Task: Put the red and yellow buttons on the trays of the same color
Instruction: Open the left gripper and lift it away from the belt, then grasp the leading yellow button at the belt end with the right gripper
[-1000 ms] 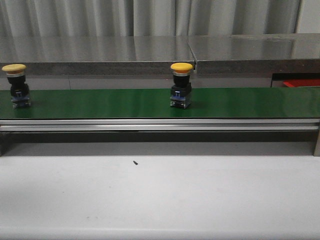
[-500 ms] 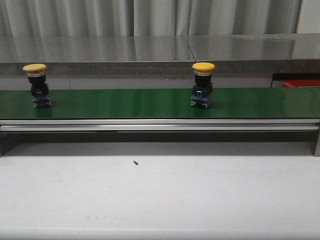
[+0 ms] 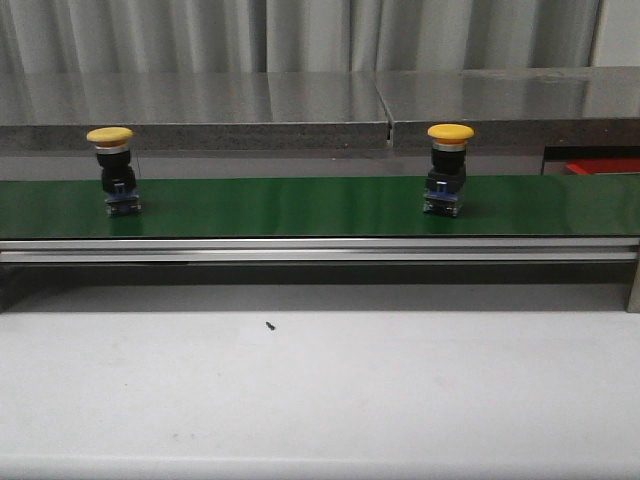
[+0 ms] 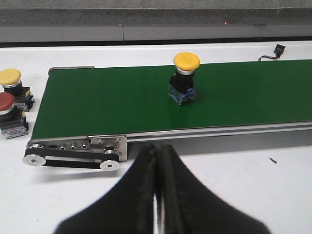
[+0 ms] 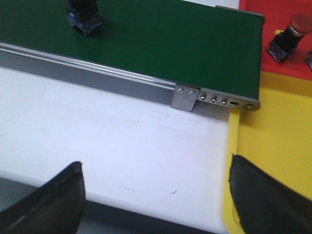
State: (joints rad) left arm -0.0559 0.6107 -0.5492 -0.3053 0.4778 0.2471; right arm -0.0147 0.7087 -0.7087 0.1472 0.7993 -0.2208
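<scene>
Risk: right yellow button (image 3: 449, 168) overruns the belt (image 3: 300, 205) end; right gripper (image 5: 156, 195) spread, left gripper (image 4: 157, 195) pressed together, idle.

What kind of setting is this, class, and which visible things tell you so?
Probably a lab mock-up of a factory sorting line: a green conveyor belt carries yellow push buttons, with red and yellow trays at its end.

Two yellow buttons (image 3: 111, 170) (image 3: 448, 168) stand upright, well apart; red tray (image 5: 287, 51) holds a red button (image 5: 288, 35), yellow tray (image 5: 270, 161) at its 6 o'clock.
</scene>
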